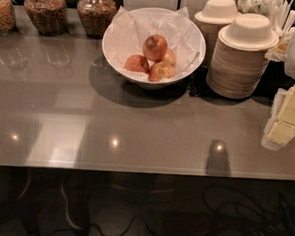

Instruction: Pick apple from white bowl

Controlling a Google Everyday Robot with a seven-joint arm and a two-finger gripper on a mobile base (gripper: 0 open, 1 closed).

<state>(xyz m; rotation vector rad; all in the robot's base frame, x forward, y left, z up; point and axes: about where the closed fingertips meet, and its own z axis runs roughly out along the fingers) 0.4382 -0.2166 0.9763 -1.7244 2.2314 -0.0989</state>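
Note:
The white bowl (145, 82) stands at the back middle of the grey table (136, 134). It is lined with crinkled white paper and holds several red-yellow apples. The topmost apple (155, 47) sits on the others, with one apple (137, 63) at its lower left and one (162, 71) at the front. My gripper (283, 122), white with pale yellow fingers, comes in at the right edge of the view. It hangs over the table's right side, well to the right of the bowl and a little nearer than it. It holds nothing that I can see.
Two stacks of beige disposable bowls (241, 55) stand just right of the white bowl. Three brown glass jars (44, 11) line the back left. White cutlery (274, 10) stands at the back right. The table's front edge (134, 170) runs across, with cables on the floor below.

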